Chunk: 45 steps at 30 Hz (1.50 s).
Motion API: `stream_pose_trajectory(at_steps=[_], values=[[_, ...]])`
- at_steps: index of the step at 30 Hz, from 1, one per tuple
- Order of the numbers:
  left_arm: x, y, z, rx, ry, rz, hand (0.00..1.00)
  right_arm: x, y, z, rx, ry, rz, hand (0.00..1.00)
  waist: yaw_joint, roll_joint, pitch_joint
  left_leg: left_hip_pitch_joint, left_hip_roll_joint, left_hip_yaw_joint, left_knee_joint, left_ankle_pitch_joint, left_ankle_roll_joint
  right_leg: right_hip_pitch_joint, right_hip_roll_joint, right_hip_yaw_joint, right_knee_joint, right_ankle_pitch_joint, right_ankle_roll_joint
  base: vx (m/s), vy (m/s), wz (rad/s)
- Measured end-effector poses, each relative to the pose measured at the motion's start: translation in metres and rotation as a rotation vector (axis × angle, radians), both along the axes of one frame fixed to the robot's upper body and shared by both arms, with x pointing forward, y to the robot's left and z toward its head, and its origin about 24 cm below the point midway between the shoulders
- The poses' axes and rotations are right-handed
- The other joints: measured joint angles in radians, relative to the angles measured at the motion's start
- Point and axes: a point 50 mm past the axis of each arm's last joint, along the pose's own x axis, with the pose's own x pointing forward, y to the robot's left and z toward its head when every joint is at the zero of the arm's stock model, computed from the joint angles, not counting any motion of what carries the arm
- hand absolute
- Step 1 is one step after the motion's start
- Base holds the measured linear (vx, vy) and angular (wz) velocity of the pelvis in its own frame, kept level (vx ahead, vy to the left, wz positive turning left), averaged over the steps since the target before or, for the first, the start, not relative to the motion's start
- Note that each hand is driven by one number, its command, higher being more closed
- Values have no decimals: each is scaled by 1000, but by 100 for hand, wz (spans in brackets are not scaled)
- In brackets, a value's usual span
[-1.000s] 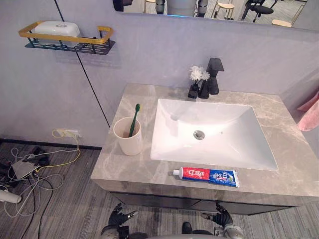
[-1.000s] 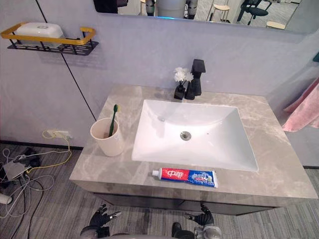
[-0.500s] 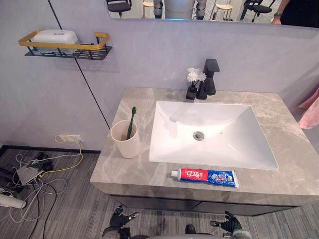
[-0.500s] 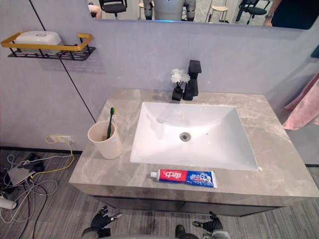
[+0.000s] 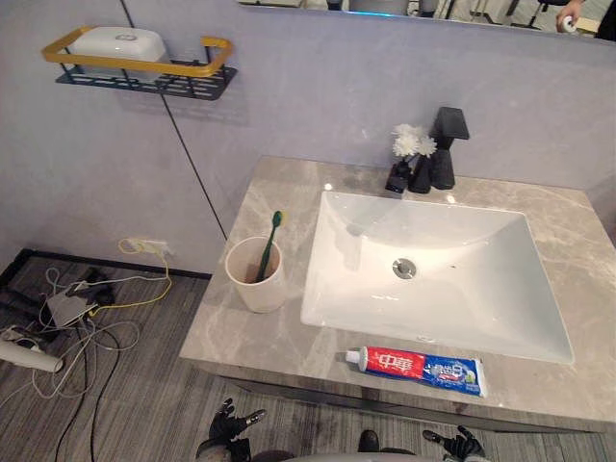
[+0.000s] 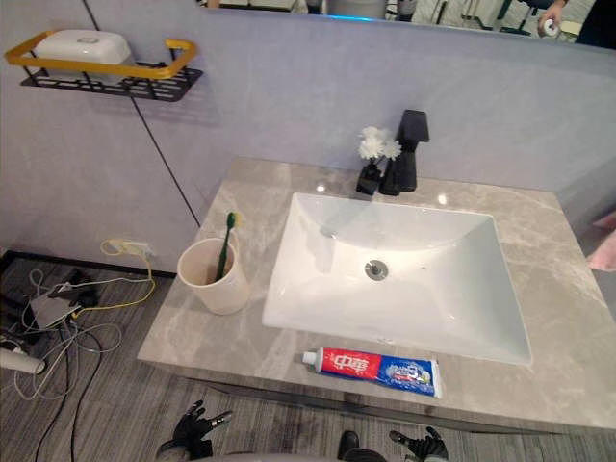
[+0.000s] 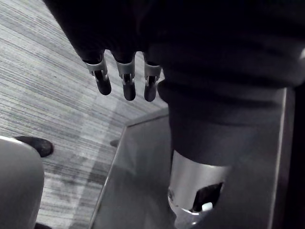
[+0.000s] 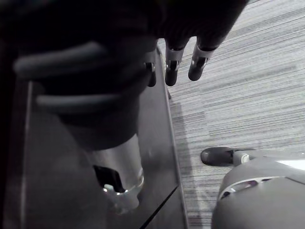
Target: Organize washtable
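A beige cup [image 5: 256, 279] with a green toothbrush [image 5: 269, 241] standing in it sits on the grey marble countertop [image 5: 274, 342], left of the white sink [image 5: 452, 289]. A red and blue toothpaste tube [image 5: 416, 366] lies flat along the counter's front edge, below the sink. A black faucet [image 5: 444, 162] and a small black vase of white flowers [image 5: 404, 159] stand behind the basin. My left hand [image 5: 229, 428] and right hand [image 5: 460, 445] hang low in front of the cabinet, under the counter's edge. Both have relaxed fingers [image 7: 125, 78] holding nothing; the right fingers [image 8: 171, 67] point at the floor.
A black wire shelf with a yellow rail [image 5: 135, 69] on the wall at upper left holds a white soap box [image 5: 118, 44]. Loose cables and a power strip [image 5: 67, 308] lie on the floor to the left. A pink towel [image 6: 606, 252] hangs at the right.
The camera has shifted, so the whole washtable sits further right and lower in the picture. Nothing on the counter has moved, and both hands stay low.
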Motion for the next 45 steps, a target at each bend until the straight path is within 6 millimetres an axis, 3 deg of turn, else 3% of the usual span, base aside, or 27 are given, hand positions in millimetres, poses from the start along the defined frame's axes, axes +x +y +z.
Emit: stream_pose_trajectory(at_steps=[6,9,14,17,22,27,28,30,36,39,45], values=[[-6,31,9,64,-39,140,0,1,-3,1,-11,-3,-29,0,1,-17,1,-22,-40,-48,26,10,14,13,-38,-65,0,13,12,-55,32,24],[4,52,24,134,-131,190,0,2,-5,1,-12,-8,-45,0,4,-33,6,-36,-58,-71,25,25,16,11,-57,-95,0,13,12,-85,3,26],[6,74,44,218,-232,254,0,5,-6,3,-15,-23,-50,0,8,-33,6,-39,-61,-71,1,40,25,8,-61,-109,0,13,12,-120,-24,3],[17,83,63,265,-335,264,0,7,-7,4,-18,-30,-49,0,25,-32,7,-41,-58,-67,-24,49,19,-7,-57,-109,0,5,3,-105,-42,-7],[45,92,119,382,-599,260,0,7,-10,6,-30,-45,-49,0,31,-19,13,-45,-41,-74,-23,55,15,-6,-48,-123,0,-4,-9,-25,-25,4],[73,74,193,496,-949,219,0,-2,-10,4,-28,-29,-50,0,37,-7,12,-55,-35,-89,-12,61,20,-7,-42,-136,0,-9,-14,32,-5,8],[80,63,218,546,-1052,165,0,-6,-9,3,-20,-24,-47,0,45,-7,11,-54,-34,-91,-4,62,21,-8,-41,-137,0,-9,-14,60,19,6],[86,45,249,603,-1186,84,0,-10,-8,2,-13,-13,-39,0,55,-7,11,-56,-35,-96,-1,62,21,-7,-42,-137,0,-9,-14,45,23,7],[72,-8,325,775,-1551,-158,0,-7,-4,2,-2,-21,-4,0,52,-5,9,-64,-47,-110,18,63,22,-6,-52,-136,2,-9,-14,-2,31,2],[69,-28,337,789,-1638,-295,0,-6,0,1,7,-25,30,0,51,-2,7,-68,-47,-112,24,62,23,-6,-52,-136,1,-9,-14,-54,9,3],[73,-61,333,699,-1669,-575,0,0,8,0,28,-23,124,0,37,1,-4,-82,-38,-104,29,61,22,-25,-42,-133,0,-4,-20,-59,-3,-5]])
